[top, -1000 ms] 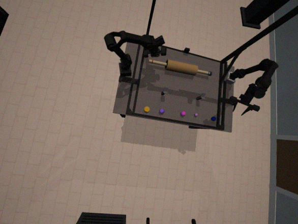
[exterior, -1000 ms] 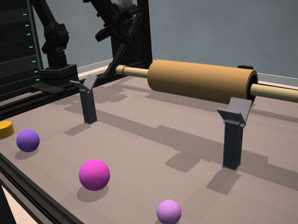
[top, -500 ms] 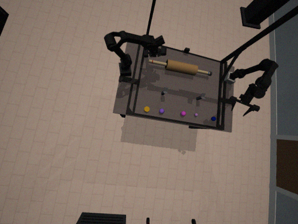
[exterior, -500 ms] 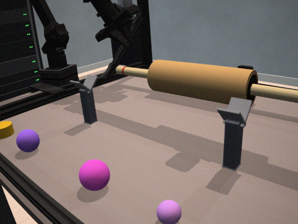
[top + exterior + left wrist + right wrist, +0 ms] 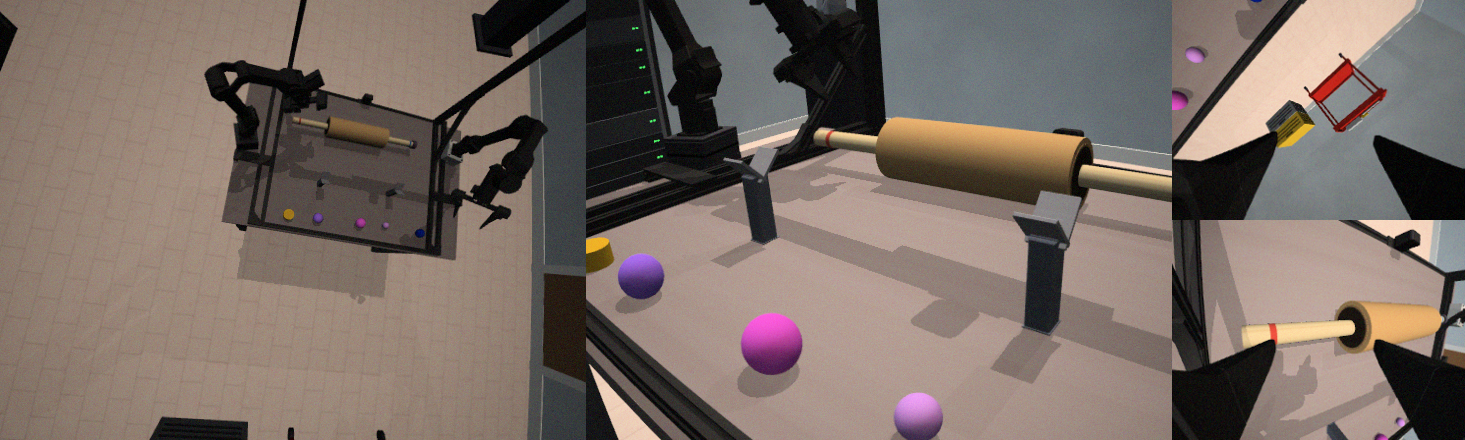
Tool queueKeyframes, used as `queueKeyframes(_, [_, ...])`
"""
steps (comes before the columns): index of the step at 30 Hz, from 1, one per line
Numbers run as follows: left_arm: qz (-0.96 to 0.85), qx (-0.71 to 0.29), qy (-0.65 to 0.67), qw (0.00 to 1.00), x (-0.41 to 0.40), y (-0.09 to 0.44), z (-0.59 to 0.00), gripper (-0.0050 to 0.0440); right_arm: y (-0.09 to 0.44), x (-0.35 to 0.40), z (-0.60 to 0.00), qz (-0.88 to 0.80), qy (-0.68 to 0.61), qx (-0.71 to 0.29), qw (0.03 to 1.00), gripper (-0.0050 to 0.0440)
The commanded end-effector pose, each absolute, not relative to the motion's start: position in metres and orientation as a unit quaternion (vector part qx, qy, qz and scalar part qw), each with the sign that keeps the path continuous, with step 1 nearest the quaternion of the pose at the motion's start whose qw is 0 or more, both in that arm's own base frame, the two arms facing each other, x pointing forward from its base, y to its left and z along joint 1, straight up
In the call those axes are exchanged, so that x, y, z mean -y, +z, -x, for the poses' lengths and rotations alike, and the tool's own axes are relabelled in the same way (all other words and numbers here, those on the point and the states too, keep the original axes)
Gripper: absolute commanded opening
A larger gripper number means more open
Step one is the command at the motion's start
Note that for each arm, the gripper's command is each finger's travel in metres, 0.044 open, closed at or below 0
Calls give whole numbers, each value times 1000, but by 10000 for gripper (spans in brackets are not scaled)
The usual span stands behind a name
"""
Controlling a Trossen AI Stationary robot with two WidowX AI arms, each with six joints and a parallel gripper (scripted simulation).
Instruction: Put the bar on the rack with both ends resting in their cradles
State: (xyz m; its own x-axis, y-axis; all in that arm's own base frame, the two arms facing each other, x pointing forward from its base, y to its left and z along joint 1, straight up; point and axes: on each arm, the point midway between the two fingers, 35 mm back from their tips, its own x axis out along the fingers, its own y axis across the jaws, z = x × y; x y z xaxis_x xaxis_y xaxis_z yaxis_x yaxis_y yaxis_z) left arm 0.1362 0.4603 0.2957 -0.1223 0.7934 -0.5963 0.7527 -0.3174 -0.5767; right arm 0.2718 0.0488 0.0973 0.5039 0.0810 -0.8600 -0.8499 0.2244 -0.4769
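The bar (image 5: 357, 131) is a tan roller on a thin pale rod with a red band at one end. It lies flat on the table at the far side and also shows in the exterior view (image 5: 981, 157). The rack is two grey V-topped posts (image 5: 322, 182) (image 5: 395, 191), both empty, nearer the table's middle (image 5: 758, 200) (image 5: 1046, 260). My right gripper (image 5: 310, 97) is open and hovers just off the bar's red-banded end (image 5: 1272, 333), with nothing between its fingers. My left gripper (image 5: 472, 217) (image 5: 1326, 137) is open and empty, past the table's side edge, over the floor.
Along the near edge lie a yellow disc (image 5: 288, 214) and purple (image 5: 318, 218), magenta (image 5: 360, 223), lilac (image 5: 385, 225) and blue (image 5: 420, 233) balls. A black frame rims the table. A red cart (image 5: 1346, 95) and a yellow box (image 5: 1290, 124) stand on the floor.
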Motion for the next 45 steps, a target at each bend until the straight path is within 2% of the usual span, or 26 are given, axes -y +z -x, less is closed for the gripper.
queueKeyframes(1, [662, 584, 469, 22, -460, 296, -136, 440, 97, -49, -272, 524, 337, -367, 691, 440])
queueKeyframes(16, [663, 579, 473, 25, -459, 295, -138, 440, 97, -49, -272, 521, 336, -369, 692, 440])
queueKeyframes(22, [676, 518, 519, 69, -449, 283, -158, 440, 97, -48, -274, 493, 327, -391, 705, 440])
queueKeyframes(27, [689, 386, 592, 161, -424, 260, -196, 440, 98, -48, -277, 435, 305, -433, 728, 440])
queueKeyframes(29, [689, 386, 592, 161, -424, 260, -196, 440, 98, -48, -277, 435, 305, -433, 728, 440])
queueKeyframes(36, [667, 115, 656, 334, -365, 218, -258, 440, 98, -46, -284, 321, 250, -511, 757, 440])
queueKeyframes(44, [579, -163, 625, 498, -293, 179, -301, 440, 97, -45, -290, 207, 180, -579, 768, 440])
queueKeyframes(45, [579, -163, 625, 498, -293, 179, -301, 440, 97, -45, -290, 207, 180, -579, 768, 440])
